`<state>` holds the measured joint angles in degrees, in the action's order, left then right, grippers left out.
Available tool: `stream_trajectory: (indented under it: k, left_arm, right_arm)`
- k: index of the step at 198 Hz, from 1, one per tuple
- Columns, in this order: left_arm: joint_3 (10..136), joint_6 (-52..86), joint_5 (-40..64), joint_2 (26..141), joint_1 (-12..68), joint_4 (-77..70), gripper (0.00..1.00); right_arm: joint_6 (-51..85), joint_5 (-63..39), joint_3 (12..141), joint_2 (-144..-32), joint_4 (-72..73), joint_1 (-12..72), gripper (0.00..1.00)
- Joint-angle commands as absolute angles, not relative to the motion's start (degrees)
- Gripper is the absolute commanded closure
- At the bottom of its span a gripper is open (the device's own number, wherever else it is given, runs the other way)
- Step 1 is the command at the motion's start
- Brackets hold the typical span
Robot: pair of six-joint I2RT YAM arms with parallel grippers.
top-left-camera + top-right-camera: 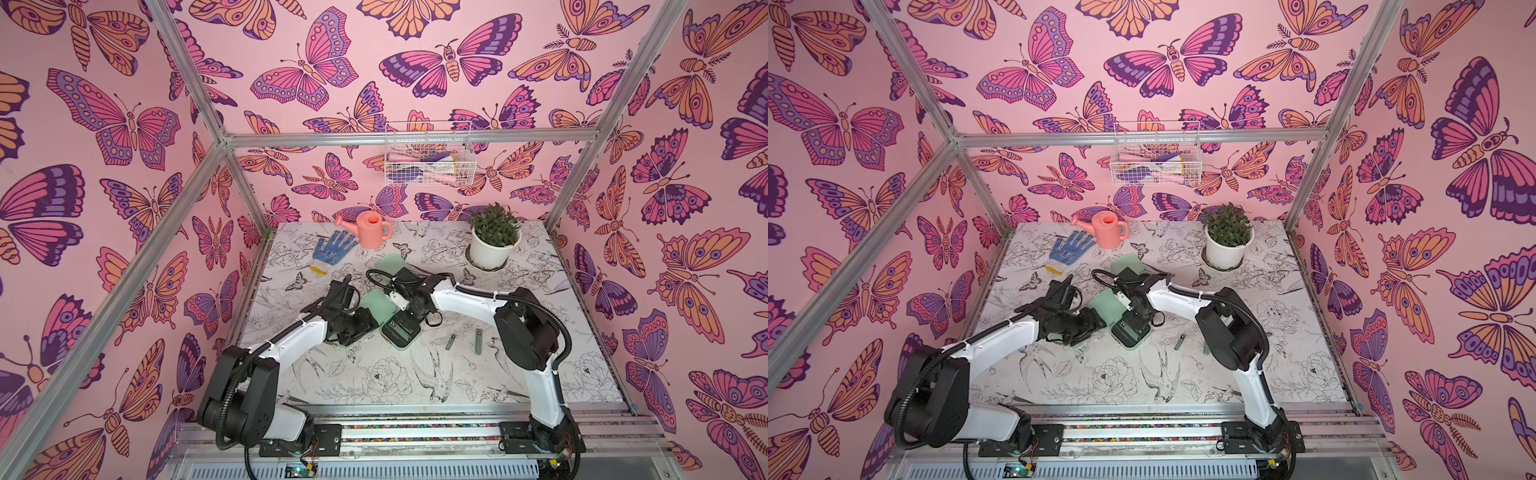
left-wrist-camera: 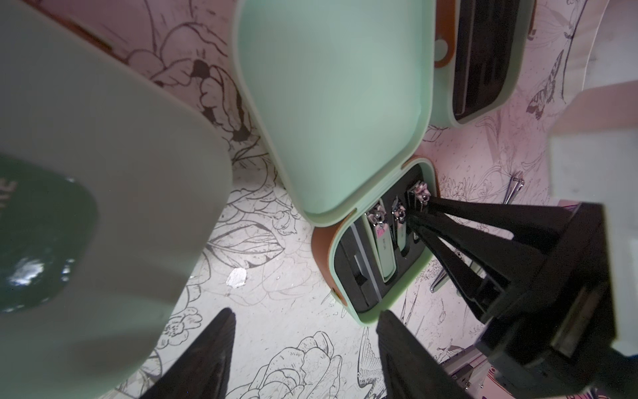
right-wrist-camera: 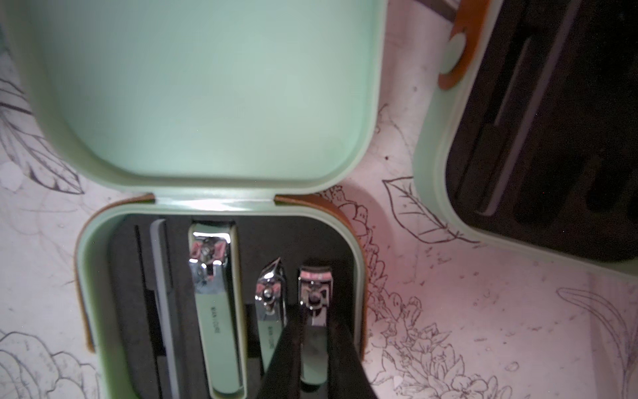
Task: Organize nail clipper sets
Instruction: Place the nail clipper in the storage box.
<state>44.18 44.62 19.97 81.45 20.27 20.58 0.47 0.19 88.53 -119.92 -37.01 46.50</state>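
Mint-and-chrome metal nail clipper (image 3: 315, 286) sits pinched in the narrow right claw (image 3: 315, 323), its long axis running along the fingers, inside the open mint-green plastic case (image 3: 207, 86). Left claw (image 2: 303, 314) gapes empty alongside.

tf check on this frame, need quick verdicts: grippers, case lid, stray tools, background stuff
1. The right gripper is shut on a small clipper. True.
2. The left gripper holds a clipper. False: it is open and empty.
3. The case under the right gripper has its lid down. False: the lid stands open.
4. A loose tool lies on the table outside the cases. True.
5. The watering can is blue. False: it is pink.
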Motion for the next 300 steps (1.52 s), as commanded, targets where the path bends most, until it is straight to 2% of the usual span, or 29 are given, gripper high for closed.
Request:
stream_trajectory:
  k: [1, 199, 300]
  left_arm:
    - [43.6, 44.6, 20.5, 81.9, 20.4, 20.5, 0.33]
    - [43.4, 44.6, 20.2, 82.0, 20.4, 20.4, 0.33]
    - [43.4, 44.6, 20.3, 81.9, 20.4, 20.5, 0.33]
  right_arm:
    - [2.0, -0.5, 86.8, -121.3, -40.2, 47.7, 0.95]
    - [1.7, 4.7, 87.4, -123.0, -45.8, 50.4, 0.95]
    - [2.3, 5.9, 89.5, -121.0, -46.6, 50.8, 0.84]
